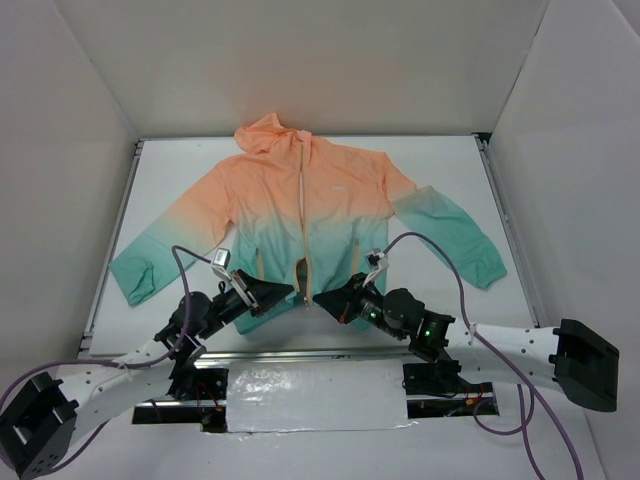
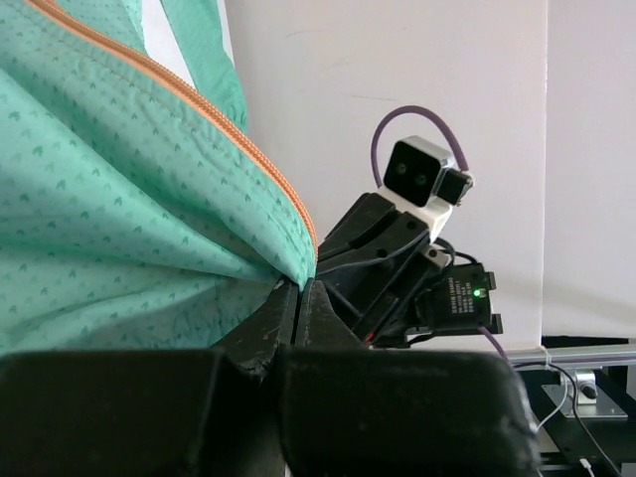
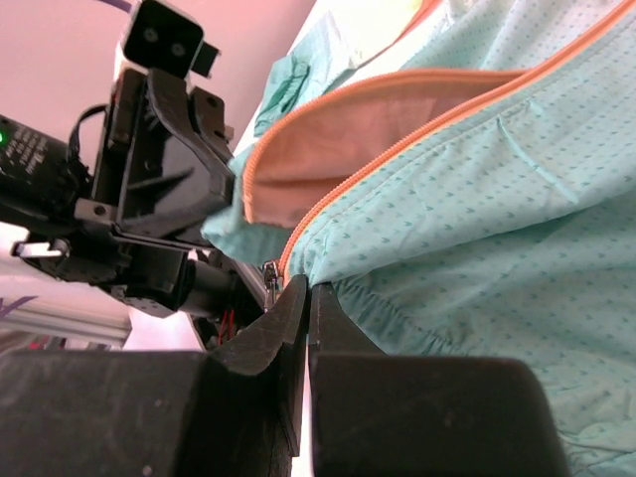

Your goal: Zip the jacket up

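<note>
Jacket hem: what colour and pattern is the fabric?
The jacket hem is teal-green with tiny darker repeating marks, clearest in the right wrist view.

Orange-to-teal hooded jacket (image 1: 268,205) lies flat, sleeves spread, zipper (image 1: 303,190) parted near the hem

The jacket (image 1: 270,200) is orange-peach on the hood and chest and fades to teal-green at the hem and the sleeve ends. From near, the teal cloth carries a fine pattern of small darker marks, and the zipper tape (image 2: 234,139) along its edge is orange. The table (image 1: 440,165) is white. The left gripper (image 1: 289,292) and the right gripper (image 1: 319,298) are black, with purple cables (image 2: 417,108)
</note>
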`<state>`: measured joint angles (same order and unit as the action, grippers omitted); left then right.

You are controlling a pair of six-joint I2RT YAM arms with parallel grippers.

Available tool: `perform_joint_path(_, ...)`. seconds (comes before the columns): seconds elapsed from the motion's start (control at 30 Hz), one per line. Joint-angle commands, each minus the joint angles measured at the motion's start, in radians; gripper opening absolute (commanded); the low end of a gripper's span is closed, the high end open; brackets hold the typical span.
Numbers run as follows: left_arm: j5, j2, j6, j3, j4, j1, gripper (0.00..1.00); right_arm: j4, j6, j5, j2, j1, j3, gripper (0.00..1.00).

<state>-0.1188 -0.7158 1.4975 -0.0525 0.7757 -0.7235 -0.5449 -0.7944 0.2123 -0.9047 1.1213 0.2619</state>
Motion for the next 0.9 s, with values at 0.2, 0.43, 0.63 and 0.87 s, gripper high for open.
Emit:
perform_joint_path(0.2, 0.005, 0.039, 0.036, -0.052, -0.072, -0.004, 0.00, -0.205, 0.053, -0.040, 0.009, 0.008, -0.033, 0.00)
perform_joint_path(0.43, -0.018, 0.003, 0.058, -0.049, -0.006, -0.005, 0.00, -0.214, 0.073, -0.050, -0.003, 0.008, -0.020, 0.00)
perform_joint_path(0.63, -0.024, 0.012, 0.061, -0.052, 0.008, -0.007, 0.00, -0.222, 0.073, -0.053, -0.022, 0.006, -0.020, 0.00)
perform_joint_path(0.87, -0.019, 0.038, 0.058, -0.060, -0.013, -0.008, 0.00, -0.253, 0.080, -0.060, -0.045, 0.006, -0.029, 0.00)
